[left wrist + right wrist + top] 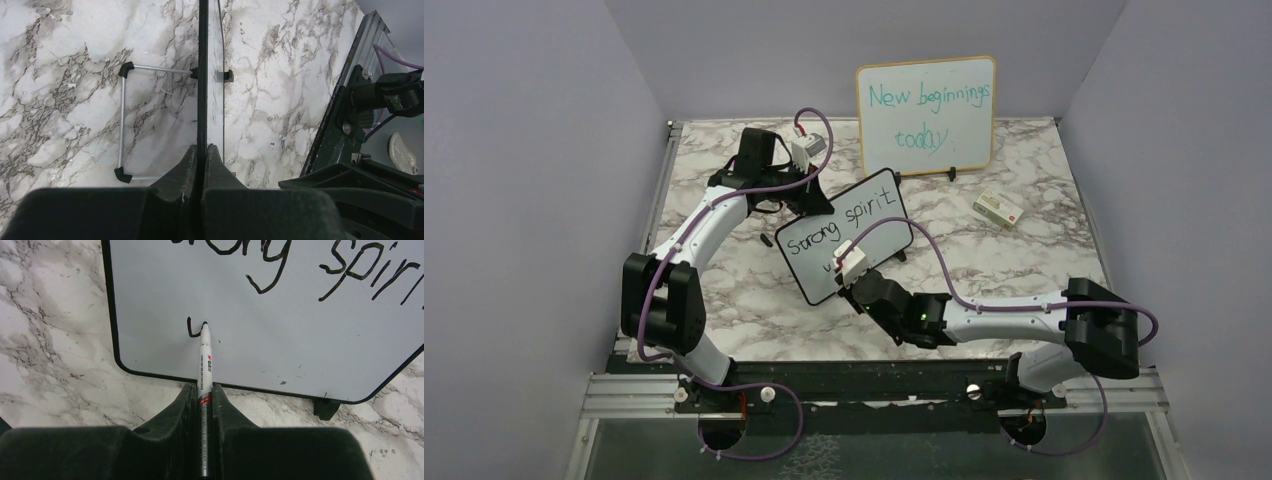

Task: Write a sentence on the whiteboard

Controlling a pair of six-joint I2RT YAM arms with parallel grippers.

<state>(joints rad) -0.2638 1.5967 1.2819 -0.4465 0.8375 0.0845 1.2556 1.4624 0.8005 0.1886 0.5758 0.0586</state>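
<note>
The whiteboard (864,225), small and black-framed, stands tilted on the marble table and reads "Strong spirit" in black. My left gripper (816,208) is shut on its upper left edge. In the left wrist view the whiteboard (202,75) shows edge-on between my left gripper's (202,150) jaws. My right gripper (202,390) is shut on a white marker (204,357). The marker's tip touches the whiteboard (280,345) at a short black stroke (191,329) that opens a second line near the lower left corner. In the top view my right gripper (852,278) sits at the board's lower edge.
A larger wood-framed board (927,115) with teal writing stands near the back wall. A small white box (998,209) lies to the right of the whiteboard. The board's wire stand (122,120) rests on the table behind it. A metal rail (659,190) runs along the table's left edge.
</note>
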